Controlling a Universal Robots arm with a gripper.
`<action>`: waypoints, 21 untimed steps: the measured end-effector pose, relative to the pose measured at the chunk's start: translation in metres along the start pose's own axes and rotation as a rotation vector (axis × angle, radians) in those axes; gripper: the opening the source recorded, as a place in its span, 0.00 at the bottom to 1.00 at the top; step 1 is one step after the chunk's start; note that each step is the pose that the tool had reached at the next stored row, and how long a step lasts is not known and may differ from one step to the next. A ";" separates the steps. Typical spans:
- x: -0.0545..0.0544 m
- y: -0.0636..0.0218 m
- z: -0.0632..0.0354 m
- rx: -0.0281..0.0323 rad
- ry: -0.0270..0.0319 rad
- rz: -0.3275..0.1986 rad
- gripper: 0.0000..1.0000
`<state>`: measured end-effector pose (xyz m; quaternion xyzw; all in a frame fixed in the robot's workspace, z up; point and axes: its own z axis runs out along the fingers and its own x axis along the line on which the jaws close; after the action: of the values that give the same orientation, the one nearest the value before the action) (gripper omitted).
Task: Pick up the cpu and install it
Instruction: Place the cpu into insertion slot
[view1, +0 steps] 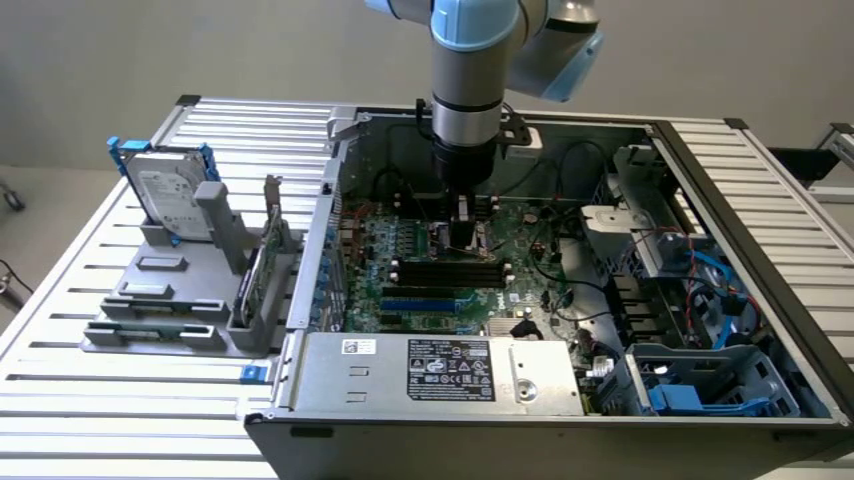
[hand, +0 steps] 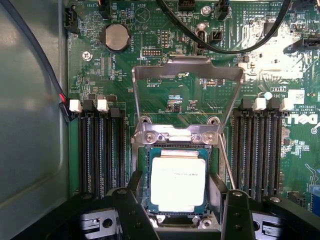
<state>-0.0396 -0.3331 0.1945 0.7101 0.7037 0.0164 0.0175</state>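
Note:
The cpu (hand: 178, 182), a small square chip with a dull silver top, lies flat in its socket on the green motherboard (hand: 115, 75). The socket's metal load plate (hand: 187, 75) stands hinged up behind it. My gripper (hand: 178, 205) hovers right over the chip, open, with one dark finger (hand: 129, 210) on each side of the chip and nothing held. In the exterior view the gripper (view1: 463, 215) hangs straight down inside the open computer case (view1: 747, 200), low over the motherboard (view1: 441, 270).
Black memory slots (hand: 100, 150) (hand: 260, 145) flank the socket, and black cables (hand: 225, 47) cross the board behind it. Outside the case, a grey holder (view1: 160, 300) carries a silver hard drive (view1: 171, 190) and green memory sticks (view1: 274, 260). The power supply (view1: 427, 370) sits at the case's front.

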 end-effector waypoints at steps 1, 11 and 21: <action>0.000 0.0000 0.0001 -0.0001 -0.0017 0.000 0.63; 0.000 -0.0001 0.0003 0.0005 -0.0118 -0.001 0.63; 0.000 -0.0012 0.0004 0.0042 -0.0185 -0.001 0.63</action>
<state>-0.0407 -0.3331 0.1941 0.7100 0.7038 0.0083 0.0225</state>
